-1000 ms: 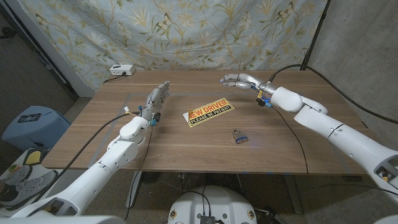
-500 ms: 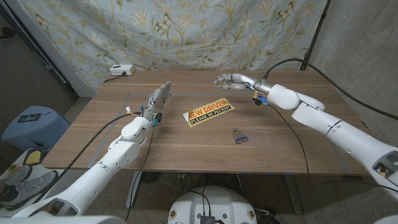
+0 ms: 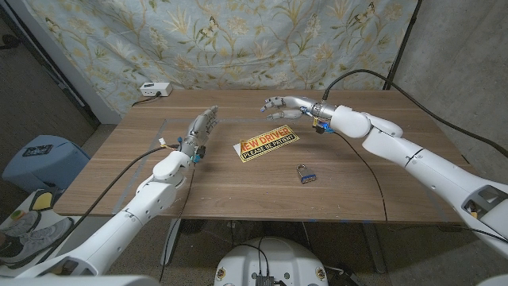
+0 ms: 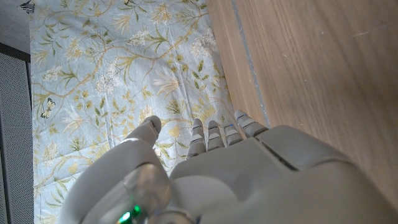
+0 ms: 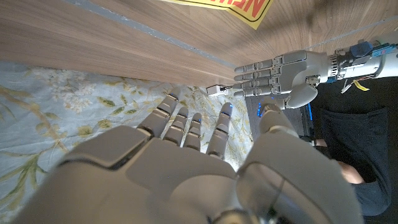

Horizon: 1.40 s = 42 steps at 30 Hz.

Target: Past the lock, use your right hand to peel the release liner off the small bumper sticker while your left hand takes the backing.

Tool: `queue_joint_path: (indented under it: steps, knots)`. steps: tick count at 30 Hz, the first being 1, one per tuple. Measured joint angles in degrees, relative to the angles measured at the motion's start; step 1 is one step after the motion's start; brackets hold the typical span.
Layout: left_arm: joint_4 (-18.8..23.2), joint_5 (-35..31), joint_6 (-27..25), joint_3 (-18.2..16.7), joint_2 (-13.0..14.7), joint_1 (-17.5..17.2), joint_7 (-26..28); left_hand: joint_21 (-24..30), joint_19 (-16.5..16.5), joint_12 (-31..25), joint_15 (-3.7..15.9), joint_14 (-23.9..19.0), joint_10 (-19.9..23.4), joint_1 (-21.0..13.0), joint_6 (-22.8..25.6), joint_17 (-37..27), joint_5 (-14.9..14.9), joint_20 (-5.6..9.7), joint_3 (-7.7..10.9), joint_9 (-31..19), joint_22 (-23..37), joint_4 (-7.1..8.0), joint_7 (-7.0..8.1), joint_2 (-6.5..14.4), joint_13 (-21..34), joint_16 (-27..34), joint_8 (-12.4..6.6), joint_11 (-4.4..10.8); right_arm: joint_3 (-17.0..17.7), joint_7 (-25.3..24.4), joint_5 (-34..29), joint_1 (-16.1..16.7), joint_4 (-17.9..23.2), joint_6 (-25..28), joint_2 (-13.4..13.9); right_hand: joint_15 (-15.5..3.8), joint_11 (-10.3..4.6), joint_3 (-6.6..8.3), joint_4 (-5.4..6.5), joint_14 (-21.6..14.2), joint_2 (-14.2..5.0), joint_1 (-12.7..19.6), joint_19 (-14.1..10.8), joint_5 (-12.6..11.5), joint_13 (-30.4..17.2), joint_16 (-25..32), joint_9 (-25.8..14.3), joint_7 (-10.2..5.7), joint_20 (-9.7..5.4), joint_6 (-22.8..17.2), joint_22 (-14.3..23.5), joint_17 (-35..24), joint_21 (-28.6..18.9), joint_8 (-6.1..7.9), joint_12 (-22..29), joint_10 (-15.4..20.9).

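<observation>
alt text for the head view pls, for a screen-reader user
The robot's right hand, fingers spread and empty, hovers just beyond a yellow bumper sticker lying on the wooden table. The left hand is to the sticker's left, holding nothing. A small padlock lies nearer the robot than the sticker.

Matt wooden table (image 3: 238,179); metal lock (image 3: 305,174)
</observation>
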State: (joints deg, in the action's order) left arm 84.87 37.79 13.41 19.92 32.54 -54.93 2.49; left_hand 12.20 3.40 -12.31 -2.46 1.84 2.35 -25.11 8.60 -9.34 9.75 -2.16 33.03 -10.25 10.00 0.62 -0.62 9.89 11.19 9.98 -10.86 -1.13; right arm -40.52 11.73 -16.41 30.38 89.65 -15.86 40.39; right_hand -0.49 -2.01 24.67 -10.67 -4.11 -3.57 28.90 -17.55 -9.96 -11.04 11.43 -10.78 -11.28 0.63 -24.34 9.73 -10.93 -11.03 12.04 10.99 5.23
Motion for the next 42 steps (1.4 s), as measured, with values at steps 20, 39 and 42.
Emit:
queue_joint_path:
  steps: [20,39,42]
  knots:
    - [-0.7,0.8,1.1,-1.4,1.1,-0.8,-0.8,0.0,0.0,0.0,0.0,0.0,0.0,0.0,0.0,-0.2,0.0,0.01,-0.17,0.0,0.0,-0.16,0.0,0.0,0.0,0.0,0.0,0.0,-4.6,-0.3,-7.9,-5.1,-5.7,-2.5,-4.0,-0.21,-0.17,0.0,0.0,0.2,0.76,1.8,-0.4,0.0,0.0,0.0,0.0,-0.92,0.4,-0.5,0.0,0.0,0.0,0.0,0.0,-0.2]
    - [-0.3,1.1,1.1,-1.8,1.3,-1.5,-0.2,0.0,0.0,0.0,0.0,0.0,0.2,0.5,0.0,-0.1,0.0,0.01,-0.16,-0.3,0.0,-0.15,0.0,0.1,0.0,0.0,0.0,-0.21,-8.8,-1.1,-13.7,-9.0,-11.2,-4.9,-6.6,0.0,0.26,0.25,0.25,2.3,1.74,3.8,0.1,0.0,-0.1,-0.4,-0.3,-1.22,-0.12,-0.8,0.3,-0.1,0.0,0.0,-0.4,-3.2]
    - [-0.3,1.1,1.0,-1.8,1.3,-1.6,-0.1,0.0,0.0,0.0,0.0,0.0,0.2,0.5,0.0,-0.1,0.0,0.01,-0.16,-0.3,0.0,-0.15,0.0,0.1,0.0,0.0,0.0,-0.21,-9.4,-1.1,-14.5,-9.6,-12.0,-5.1,-6.9,-0.07,0.35,0.25,0.25,2.8,1.87,4.2,0.6,0.0,-0.3,-0.4,-0.3,-1.22,-0.02,-0.8,0.3,-0.1,0.0,-0.4,-0.4,-3.9]
